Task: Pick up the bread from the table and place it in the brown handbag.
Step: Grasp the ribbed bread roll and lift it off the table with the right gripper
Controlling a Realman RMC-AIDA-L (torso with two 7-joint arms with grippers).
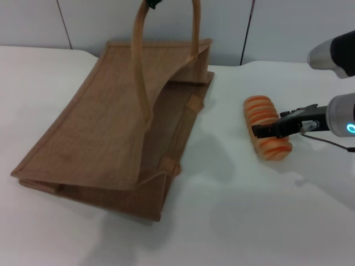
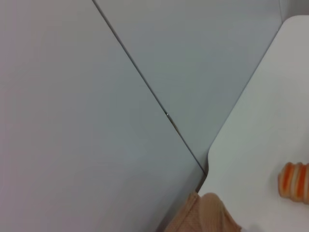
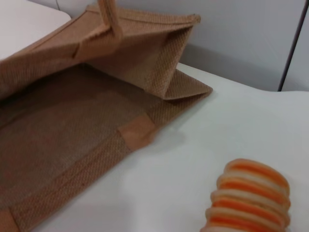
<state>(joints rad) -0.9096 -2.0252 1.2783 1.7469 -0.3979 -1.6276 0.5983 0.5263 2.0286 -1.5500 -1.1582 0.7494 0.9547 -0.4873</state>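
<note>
Brown and rough like sack cloth, the brown handbag [image 1: 111, 133] lies on its side on the left part of the table [image 1: 233, 221]. Its mouth faces right, toward the bread. The top side of the bag is lifted up, so the mouth is open. One long loop handle [image 1: 141, 72] goes up to the top edge of the head view, where a small dark bit of the left gripper [image 1: 151, 3] shows. The handle seems to hang from it, but I cannot tell how its claw is set. In the right wrist view you can see inside the bag [image 3: 72, 130], down to its flat bottom.

To the right of the bag, a little apart from it, the bread [image 1: 266, 128] lies flat on the white table. It is a small pale loaf with orange stripes across it. The right gripper [image 1: 277, 128] comes in from the right side. Its dark claw is down at the bread and sits across the middle of the loaf. The claw is wide open and touches the bread. The bread is not in the bag.
</note>
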